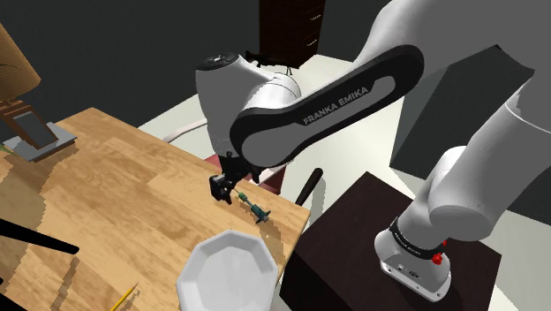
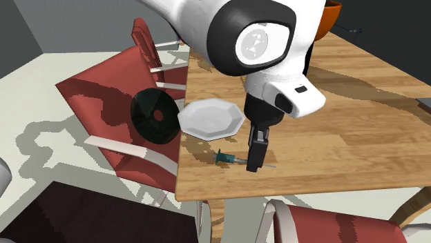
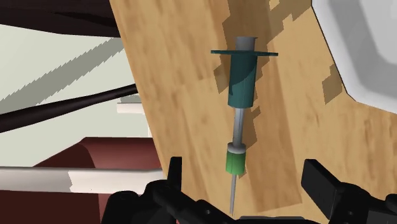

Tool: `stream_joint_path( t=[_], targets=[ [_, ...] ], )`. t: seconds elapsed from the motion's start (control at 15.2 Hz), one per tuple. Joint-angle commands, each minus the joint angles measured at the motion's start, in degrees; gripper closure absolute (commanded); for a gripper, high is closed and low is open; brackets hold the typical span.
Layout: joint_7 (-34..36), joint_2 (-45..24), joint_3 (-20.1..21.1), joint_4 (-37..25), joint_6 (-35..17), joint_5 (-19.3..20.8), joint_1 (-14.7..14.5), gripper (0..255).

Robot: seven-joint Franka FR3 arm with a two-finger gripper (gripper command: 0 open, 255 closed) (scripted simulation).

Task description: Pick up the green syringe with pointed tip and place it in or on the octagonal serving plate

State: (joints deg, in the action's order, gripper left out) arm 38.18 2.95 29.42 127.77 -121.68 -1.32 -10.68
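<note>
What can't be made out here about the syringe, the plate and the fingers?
Syringe: in the second exterior view its front part passes behind the gripper.
Octagonal plate: the shoulder view's bottom edge cuts off its near rim; the wrist view's edge crops it too.
Fingers: the wrist view does not settle whether their tips touch the table.

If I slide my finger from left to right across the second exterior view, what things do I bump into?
Red chair → dark round disc → white plate → the robot's black jaws, open, one on either side of the syringe.
</note>
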Motion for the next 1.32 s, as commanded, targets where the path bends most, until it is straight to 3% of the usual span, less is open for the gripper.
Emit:
stream_joint_path(
  t=[0.0, 0.26, 0.73, 0.79, 1.25],
  targets=[
    [0.21, -0.60, 0.05, 1.04, -1.55, 0.33, 0.00, 0],
    [0.86, -2.09, 0.15, 2.53, -4.34, 1.19, -0.02, 0],
    [0.86, -2.09, 0.15, 2.53, -4.34, 1.19, -0.02, 0],
    [0.86, -2.09, 0.15, 2.53, -4.34, 1.19, -0.02, 255],
    [0.55, -2.60, -0.10, 2.23, -4.50, 1.52, 0.24, 255]
  ],
)
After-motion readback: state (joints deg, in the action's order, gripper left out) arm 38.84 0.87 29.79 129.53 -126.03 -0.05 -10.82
